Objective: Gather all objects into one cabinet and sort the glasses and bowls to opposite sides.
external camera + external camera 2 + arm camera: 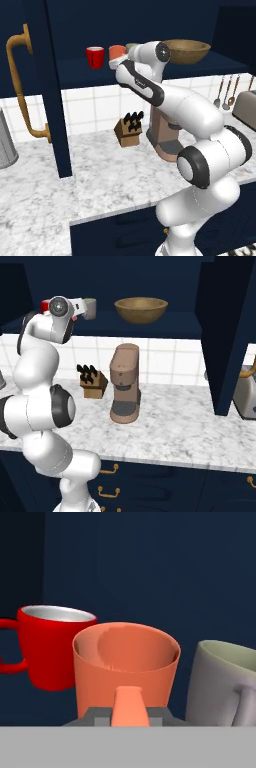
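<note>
Inside the open navy cabinet [75,67], three cups stand in a row on the shelf: a red one [52,647] on the left, an orange-coral one [125,667] in the middle and a grey-beige one [225,682] on the right. My gripper [129,714] is shut on the orange-coral cup's handle. From the left base camera the red cup [95,56], the orange-coral cup [117,51] and my gripper [118,62] show, with the grey-beige cup mostly hidden behind the arm. The wide tan bowl [186,51] sits apart at the shelf's right end.
The cabinet door [50,90] with its brass handle [20,85] stands open at the left; another open door [225,331] stands at the right. Below on the marble counter [110,175] are a knife block [129,130], a brown coffee machine [125,383] and a toaster [247,396].
</note>
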Controlling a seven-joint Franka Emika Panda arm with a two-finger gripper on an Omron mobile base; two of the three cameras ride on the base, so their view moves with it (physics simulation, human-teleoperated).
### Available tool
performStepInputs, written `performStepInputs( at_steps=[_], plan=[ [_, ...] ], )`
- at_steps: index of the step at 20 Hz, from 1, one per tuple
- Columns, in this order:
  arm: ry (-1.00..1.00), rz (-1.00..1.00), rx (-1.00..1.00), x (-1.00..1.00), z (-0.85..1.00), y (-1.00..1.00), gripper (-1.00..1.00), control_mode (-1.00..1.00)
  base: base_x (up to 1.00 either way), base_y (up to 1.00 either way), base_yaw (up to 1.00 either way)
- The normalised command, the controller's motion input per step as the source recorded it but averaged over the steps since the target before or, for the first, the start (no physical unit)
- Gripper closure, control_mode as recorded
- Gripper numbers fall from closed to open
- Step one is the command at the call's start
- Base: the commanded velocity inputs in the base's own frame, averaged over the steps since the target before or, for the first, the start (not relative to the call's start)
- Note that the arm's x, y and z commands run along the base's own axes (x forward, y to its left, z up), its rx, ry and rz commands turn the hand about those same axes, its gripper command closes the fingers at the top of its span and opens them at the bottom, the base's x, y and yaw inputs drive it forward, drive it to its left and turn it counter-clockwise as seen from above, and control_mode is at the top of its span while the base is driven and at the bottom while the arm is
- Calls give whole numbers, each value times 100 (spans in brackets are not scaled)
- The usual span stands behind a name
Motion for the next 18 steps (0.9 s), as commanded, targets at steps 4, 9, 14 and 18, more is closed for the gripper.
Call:
performStepInputs(
  at_steps=[4, 9, 14, 18],
  plan=[
    [0, 0, 0, 14, -29, 7, -100, -100, 0, 0, 0],
    [0, 0, 1, -1, 2, 0, -100, -100, 0, 0, 0],
    [0, 6, 0, -49, 20, -17, -100, -100, 0, 0, 0],
    [0, 23, -3, -100, 26, -71, -100, -100, 0, 0, 0]
  ],
)
